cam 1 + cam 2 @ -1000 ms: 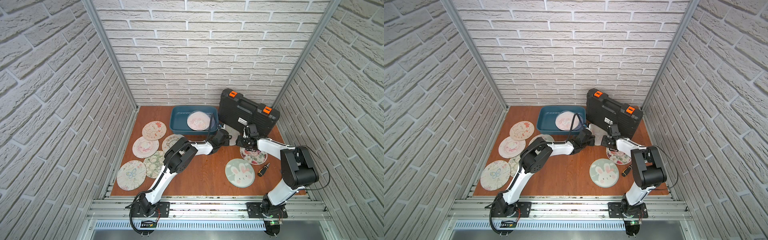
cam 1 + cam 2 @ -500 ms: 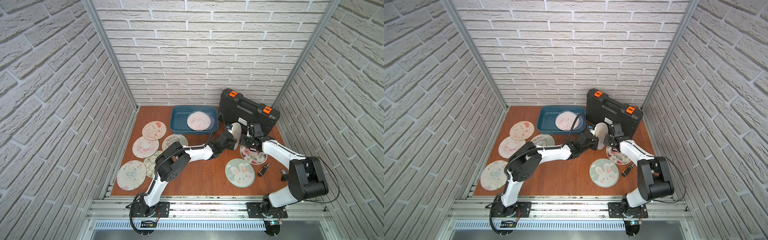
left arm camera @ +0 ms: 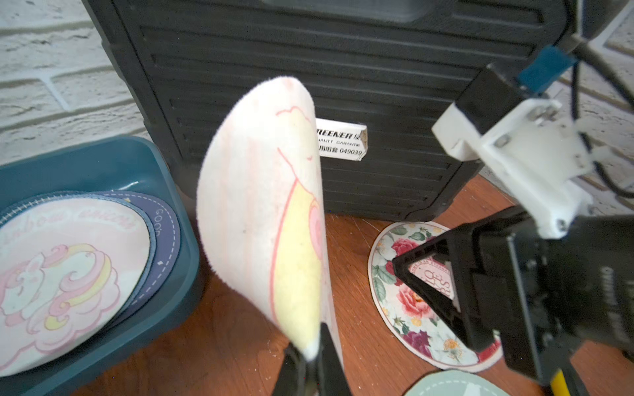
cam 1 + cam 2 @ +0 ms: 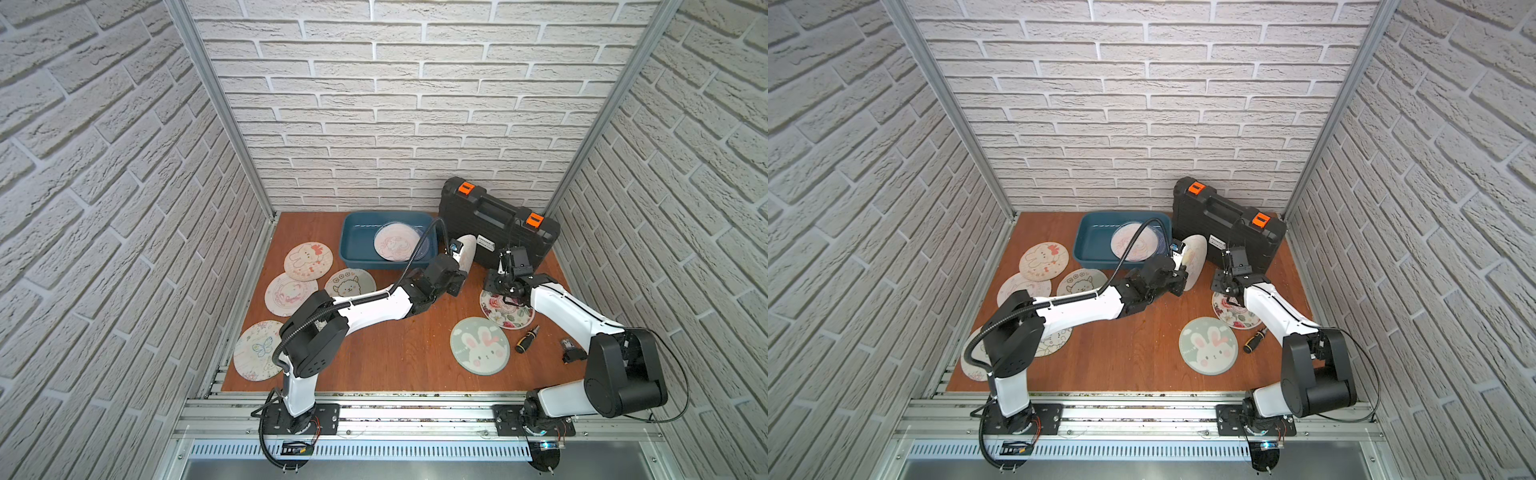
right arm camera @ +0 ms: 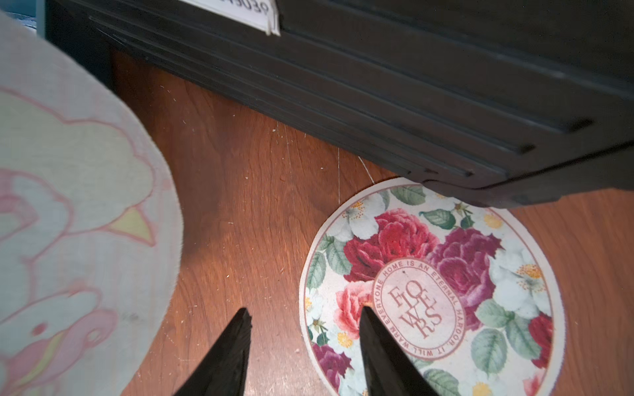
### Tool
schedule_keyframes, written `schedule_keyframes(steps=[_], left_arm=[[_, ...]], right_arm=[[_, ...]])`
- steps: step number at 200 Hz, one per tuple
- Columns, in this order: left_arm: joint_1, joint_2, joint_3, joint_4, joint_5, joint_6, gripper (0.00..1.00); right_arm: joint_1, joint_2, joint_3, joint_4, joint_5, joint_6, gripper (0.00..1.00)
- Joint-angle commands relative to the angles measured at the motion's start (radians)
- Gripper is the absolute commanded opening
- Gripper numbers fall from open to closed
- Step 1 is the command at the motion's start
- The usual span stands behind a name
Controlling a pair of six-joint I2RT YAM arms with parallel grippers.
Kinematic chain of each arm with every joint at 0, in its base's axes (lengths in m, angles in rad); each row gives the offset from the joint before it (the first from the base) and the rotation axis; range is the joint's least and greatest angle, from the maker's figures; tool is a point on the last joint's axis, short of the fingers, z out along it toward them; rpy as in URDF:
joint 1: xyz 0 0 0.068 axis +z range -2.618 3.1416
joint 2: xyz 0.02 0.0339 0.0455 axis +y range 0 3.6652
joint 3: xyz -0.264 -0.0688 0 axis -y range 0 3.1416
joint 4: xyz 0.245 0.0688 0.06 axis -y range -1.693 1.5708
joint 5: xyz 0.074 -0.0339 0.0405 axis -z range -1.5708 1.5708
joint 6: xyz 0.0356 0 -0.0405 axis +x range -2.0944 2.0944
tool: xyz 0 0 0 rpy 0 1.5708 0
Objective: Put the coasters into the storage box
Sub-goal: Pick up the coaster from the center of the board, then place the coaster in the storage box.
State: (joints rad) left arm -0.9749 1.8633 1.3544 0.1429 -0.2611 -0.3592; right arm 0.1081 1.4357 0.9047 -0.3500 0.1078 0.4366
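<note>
Clock directions are taken in the top views, with twelve o'clock toward the back wall.

The storage box [image 4: 358, 245] is set at twelve o'clock on the surface [image 4: 395, 357], just beside the black case [image 4: 498, 224] at one to two o'clock. Inside the box a unicorn coaster [image 4: 395, 247] is laid tilted on a dark blue coaster [image 3: 164, 233], toward the box's three o'clock end.

The left hand [image 3: 310, 356] is closed on the bottom edge of a cream coaster [image 3: 254, 205], which is held upright on edge and slightly bowed. It is held above the surface between the box and the case, at the three o'clock side of the box and outside its rim.

The right hand [image 5: 304, 310] is held with its jaws apart and nothing between them. It is placed over the nine o'clock edge of a flowered coaster [image 5: 429, 291] lying flat at three o'clock, partly tucked under the case. One finger is seen over the print, the other over bare wood; whether they touch cannot be told.

A green rabbit coaster [image 4: 480, 345] is left flat at four o'clock, with a screwdriver [image 4: 527, 338] just beside it. At nine to ten o'clock a bow rabbit coaster [image 4: 308, 262], a pink coaster [image 4: 289, 293] and an alpaca coaster [image 4: 349, 282] are grouped, overlapping. A butterfly coaster [image 4: 257, 351] is seen at eight o'clock.
</note>
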Motion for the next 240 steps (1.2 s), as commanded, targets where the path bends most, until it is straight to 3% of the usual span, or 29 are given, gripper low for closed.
schedule_keyframes(steps=[1, 111, 188, 240], left_arm=[[0.03, -0.063, 0.021, -0.01, 0.005, 0.037, 0.0], [0.262, -0.126, 0.059, -0.116, 0.065, -0.024, 0.0], [0.406, 0.093, 0.203, -0.118, 0.196, -0.104, 0.0], [0.467, 0.224, 0.27, -0.234, 0.157, -0.196, 0.0]], right_arm=[[-0.002, -0.03, -0.022, -0.006, 0.01, -0.007, 0.52], [-0.001, -0.044, -0.072, 0.053, -0.001, -0.004, 0.52], [-0.001, -0.038, -0.072, 0.062, 0.007, -0.022, 0.52], [-0.001, -0.027, -0.071, 0.06, 0.01, -0.027, 0.52]])
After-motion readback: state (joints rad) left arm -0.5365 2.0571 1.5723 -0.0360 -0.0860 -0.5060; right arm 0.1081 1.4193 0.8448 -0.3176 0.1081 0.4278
